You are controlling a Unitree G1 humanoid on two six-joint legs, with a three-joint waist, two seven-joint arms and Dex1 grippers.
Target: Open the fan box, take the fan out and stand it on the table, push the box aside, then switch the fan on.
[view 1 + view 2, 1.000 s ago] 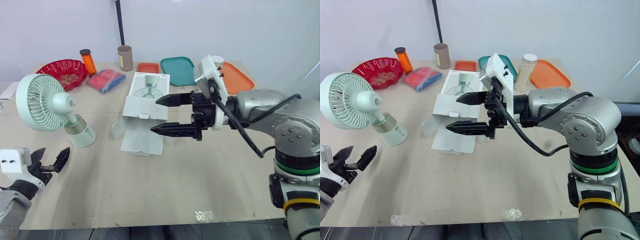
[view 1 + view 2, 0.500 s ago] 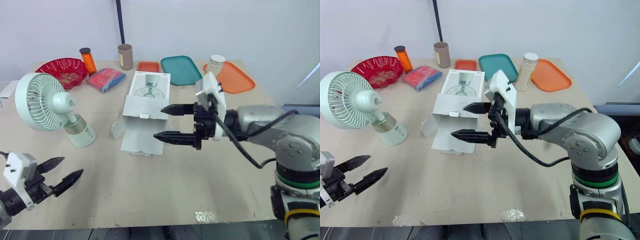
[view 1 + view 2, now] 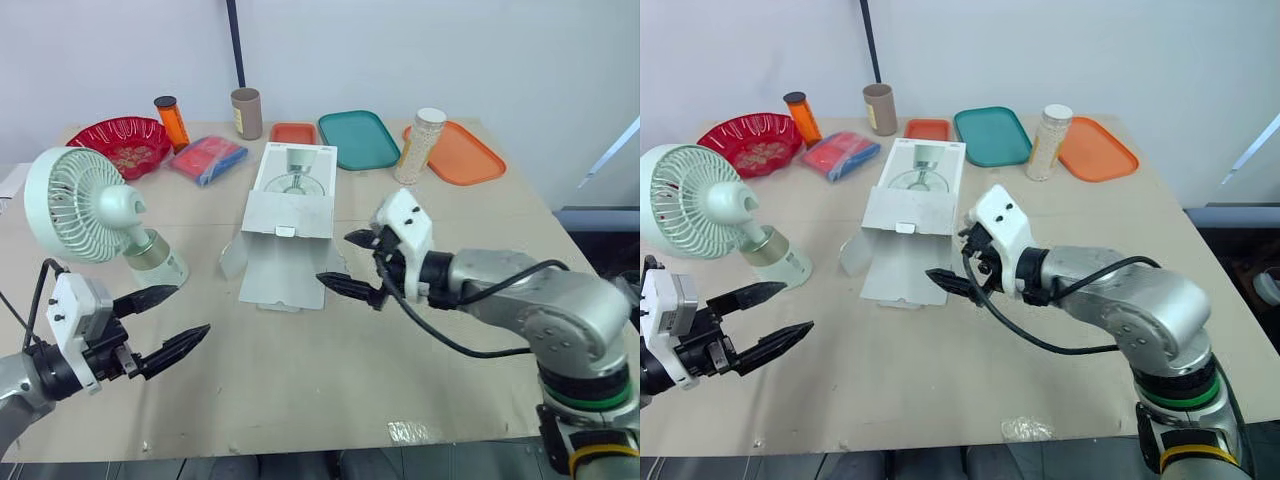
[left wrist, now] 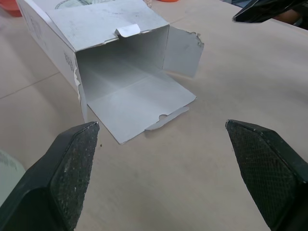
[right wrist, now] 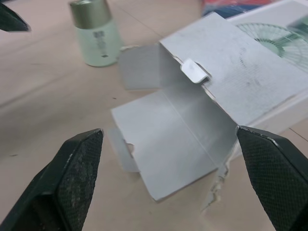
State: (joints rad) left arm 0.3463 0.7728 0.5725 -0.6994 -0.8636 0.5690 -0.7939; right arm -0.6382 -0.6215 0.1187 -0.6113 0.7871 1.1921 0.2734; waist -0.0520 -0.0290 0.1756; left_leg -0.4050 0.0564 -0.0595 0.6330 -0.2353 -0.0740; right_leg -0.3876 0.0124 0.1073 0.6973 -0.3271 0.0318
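Nearest to me, at the left, the left gripper (image 3: 180, 314) hangs well above the table (image 3: 300, 385). Its two fingers are spread wide with nothing between them, and they point right, toward the box mouth. A little farther, in the middle, the right gripper (image 3: 337, 259) is also parted and empty. Its tips are aimed left at the near right corner of the fan box (image 3: 290, 200), close to it but apart. I judge that both are on the move because the box is not yet pushed aside.

The box lies flat on the table, its long axis running from near to far. Its open mouth faces the near edge, with the flaps spread out on the table, and inside it looks empty.

The fan (image 3: 85, 205) is out and stands on its base at the left, well apart from the box, so pushing the box should not disturb it. Its neck leans and the grille faces left.

At the far side stand a red bowl (image 3: 125, 140), an orange bottle (image 3: 172, 122), a brown cup (image 3: 245, 112), a teal tray (image 3: 358, 138) and an orange tray (image 3: 465, 158).
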